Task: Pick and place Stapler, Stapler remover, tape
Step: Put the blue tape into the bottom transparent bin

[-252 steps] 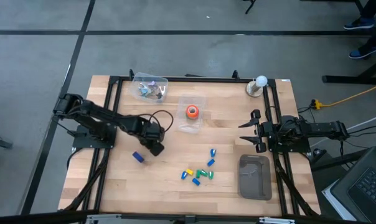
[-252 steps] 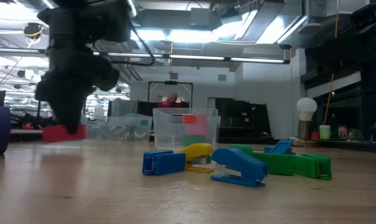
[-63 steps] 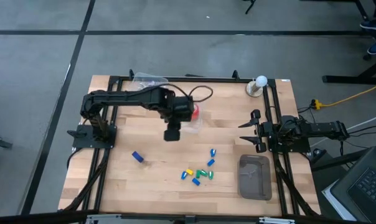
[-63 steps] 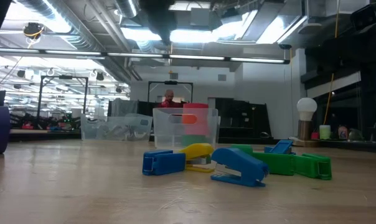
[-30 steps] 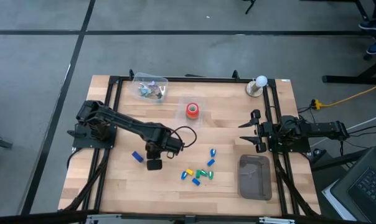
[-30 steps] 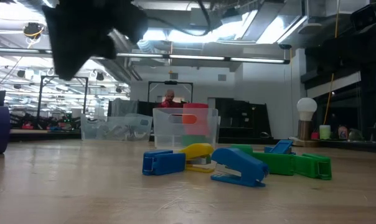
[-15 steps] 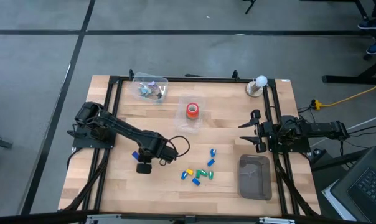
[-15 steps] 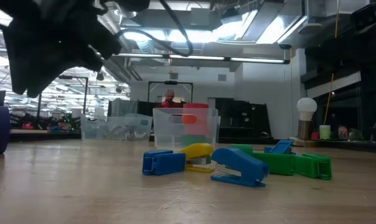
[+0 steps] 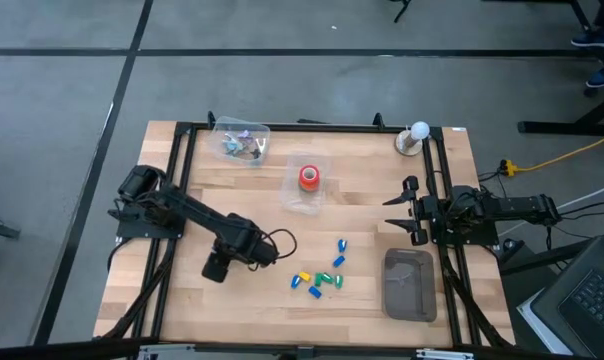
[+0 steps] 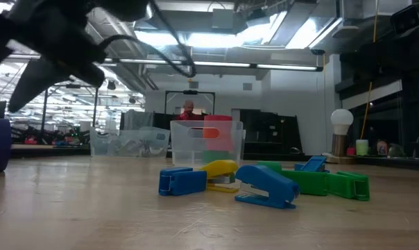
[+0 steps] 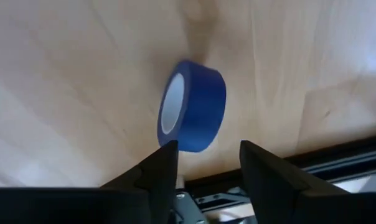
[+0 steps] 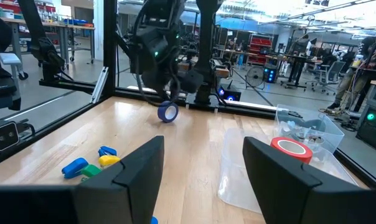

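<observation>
We saw a grey floor (image 9: 62, 90) crossed by dark lines, ceiling strip lights (image 10: 216, 66) glowing — workbenches (image 12: 57, 28) and office chairs (image 12: 330, 74) stood beyond.

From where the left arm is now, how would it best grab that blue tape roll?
The blue tape stands on its edge on the table, pale hole facing sideways. Best is probably to come from above and pinch its two flat faces, one finger on each side. The left gripper is open just before it, and its fingers seem lined up with the flat faces, so little or no wrist turn would likely be needed.
</observation>
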`<action>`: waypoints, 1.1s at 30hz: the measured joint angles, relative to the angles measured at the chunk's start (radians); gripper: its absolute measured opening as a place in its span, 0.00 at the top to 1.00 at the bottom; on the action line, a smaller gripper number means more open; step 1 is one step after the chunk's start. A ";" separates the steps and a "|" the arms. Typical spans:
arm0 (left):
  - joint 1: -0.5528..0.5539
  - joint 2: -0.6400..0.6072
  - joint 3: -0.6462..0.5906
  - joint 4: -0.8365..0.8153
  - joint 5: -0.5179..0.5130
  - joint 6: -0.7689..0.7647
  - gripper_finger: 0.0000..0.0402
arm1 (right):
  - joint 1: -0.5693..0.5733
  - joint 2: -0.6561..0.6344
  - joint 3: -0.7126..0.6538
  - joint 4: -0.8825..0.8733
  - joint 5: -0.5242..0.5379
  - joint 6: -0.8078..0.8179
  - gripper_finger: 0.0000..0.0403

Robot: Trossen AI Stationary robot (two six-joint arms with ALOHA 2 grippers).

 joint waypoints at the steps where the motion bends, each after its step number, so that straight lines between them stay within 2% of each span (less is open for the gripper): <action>1: -0.006 0.000 -0.014 0.007 -0.001 0.018 0.57 | 0.000 0.000 0.000 0.000 0.000 0.000 0.44; 8: -0.038 0.000 -0.076 0.099 -0.117 0.058 0.54 | 0.000 0.000 0.000 0.000 0.000 0.000 0.44; 14: -0.049 0.000 -0.112 0.191 -0.125 0.021 0.54 | 0.000 0.000 0.000 0.000 0.000 0.000 0.44; 17: -0.048 0.000 -0.119 0.195 -0.131 -0.014 0.58 | 0.000 0.000 0.000 0.000 0.000 0.000 0.44; 22: -0.042 0.000 -0.115 0.197 -0.159 -0.023 0.74 | 0.000 0.000 0.000 0.000 0.000 0.000 0.44; 29: 0.011 -0.041 -0.075 0.230 -0.193 0.004 0.74 | 0.000 0.000 0.000 0.000 0.000 0.000 0.44; 33: 0.067 -0.126 -0.066 0.262 -0.306 -0.006 0.74 | 0.000 0.000 0.000 0.000 0.000 0.000 0.44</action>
